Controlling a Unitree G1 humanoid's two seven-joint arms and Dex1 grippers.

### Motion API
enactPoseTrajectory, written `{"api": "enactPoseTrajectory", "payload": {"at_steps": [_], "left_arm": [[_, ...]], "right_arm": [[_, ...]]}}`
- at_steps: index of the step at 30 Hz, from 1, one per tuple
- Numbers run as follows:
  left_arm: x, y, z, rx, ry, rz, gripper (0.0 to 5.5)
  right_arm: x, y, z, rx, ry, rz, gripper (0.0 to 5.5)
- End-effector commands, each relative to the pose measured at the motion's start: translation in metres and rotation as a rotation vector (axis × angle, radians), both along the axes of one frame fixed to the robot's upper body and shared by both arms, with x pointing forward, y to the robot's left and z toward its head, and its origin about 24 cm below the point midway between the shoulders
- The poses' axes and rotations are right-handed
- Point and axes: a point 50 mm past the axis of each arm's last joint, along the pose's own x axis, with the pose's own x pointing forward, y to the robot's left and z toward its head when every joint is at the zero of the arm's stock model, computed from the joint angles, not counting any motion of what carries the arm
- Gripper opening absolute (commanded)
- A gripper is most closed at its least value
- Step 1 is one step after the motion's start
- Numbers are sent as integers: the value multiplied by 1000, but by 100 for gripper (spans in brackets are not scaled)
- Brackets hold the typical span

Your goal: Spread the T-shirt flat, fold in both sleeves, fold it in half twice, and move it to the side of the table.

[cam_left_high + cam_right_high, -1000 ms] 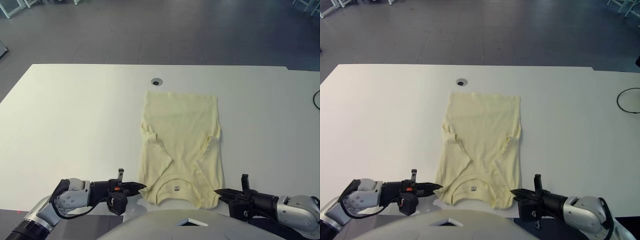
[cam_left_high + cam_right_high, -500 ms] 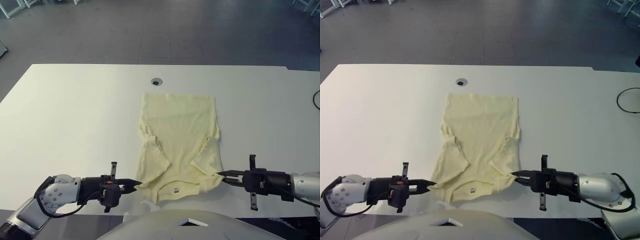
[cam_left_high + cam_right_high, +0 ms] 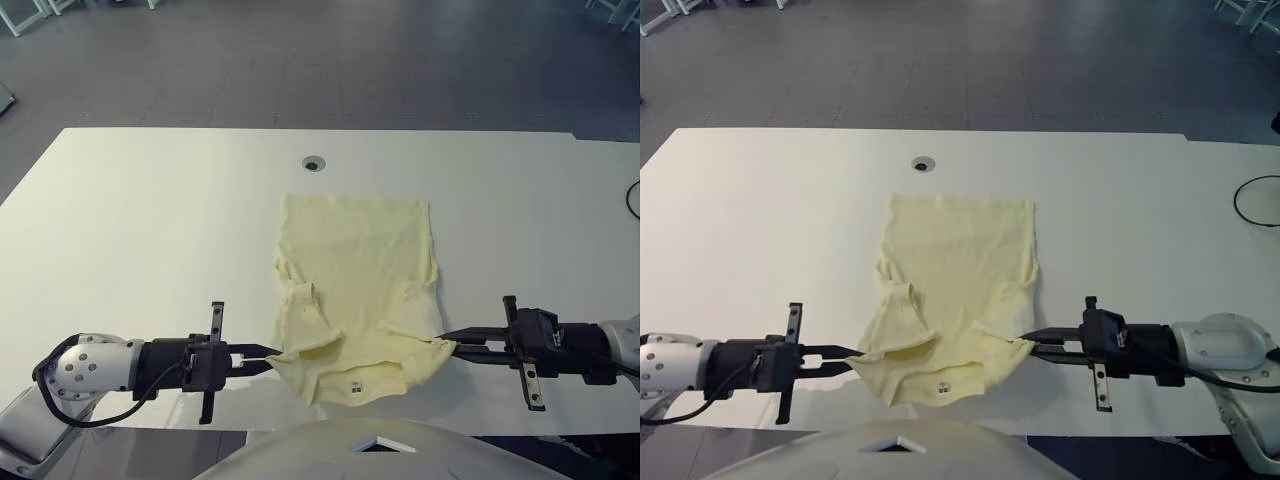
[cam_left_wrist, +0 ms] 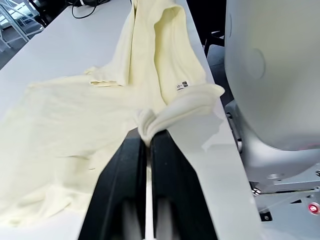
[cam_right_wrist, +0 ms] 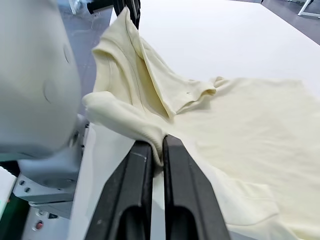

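Yellow T-shirt (image 3: 355, 280) between left end effector (image 3: 274, 355) and right end effector (image 3: 449, 344), each clamped on a shoulder corner.

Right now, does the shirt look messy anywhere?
Yes. The T-shirt is lifted and bunched at its near, collar end, pinched at the corners by the left gripper and right gripper. The far end lies smooth on the table.
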Motion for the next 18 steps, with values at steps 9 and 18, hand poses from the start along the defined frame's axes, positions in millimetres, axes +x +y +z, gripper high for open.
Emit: {"api": "enactPoseTrajectory", "payload": {"at_steps": [9, 18], "left_arm": [[3, 3, 29, -52, 132, 70, 0], [-3, 3, 51, -166, 249, 74, 0]], "right_arm": [[-1, 1, 18, 175, 134, -1, 11], [-4, 1, 25, 277, 218, -15, 11]]}}
